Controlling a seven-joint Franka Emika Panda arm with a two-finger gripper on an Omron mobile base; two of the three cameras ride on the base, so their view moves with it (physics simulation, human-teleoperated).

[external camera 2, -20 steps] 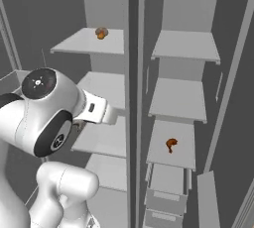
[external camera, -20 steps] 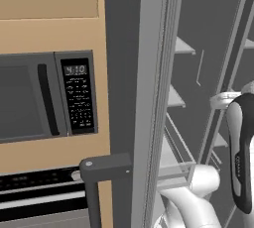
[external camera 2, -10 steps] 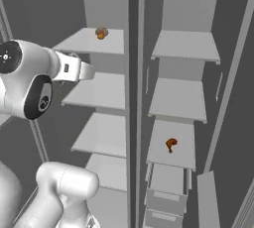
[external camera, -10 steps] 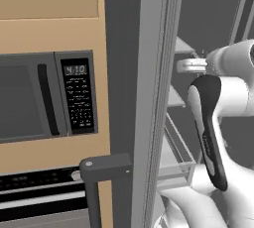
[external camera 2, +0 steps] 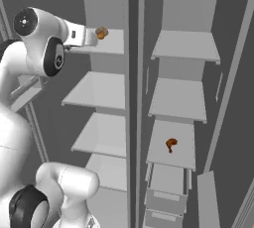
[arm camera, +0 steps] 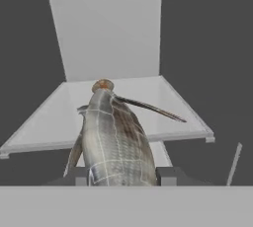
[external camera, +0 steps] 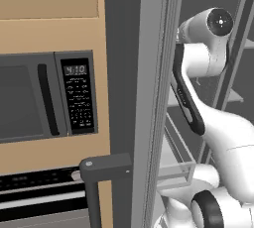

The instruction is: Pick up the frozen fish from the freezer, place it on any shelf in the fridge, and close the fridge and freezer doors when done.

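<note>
Frozen fish sits pinched between the gripper tips, its long axis running away from the hand toward the top fridge shelf ahead, just beyond that shelf's front edge. The arm reaches high, forearm slanting steeply upward, hand pointing at the small orange-brown lump.

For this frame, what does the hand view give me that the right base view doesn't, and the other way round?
Hand view: the frozen fish, silvery-grey and scaled, clamped in the claw.
Right base view: the freezer with its short shelves and clear drawers, and a freezer lump, orange-brown, on one of those shelves.
Both: the upper fridge shelf and the small orange lump resting on it, just ahead of the claw.
</note>
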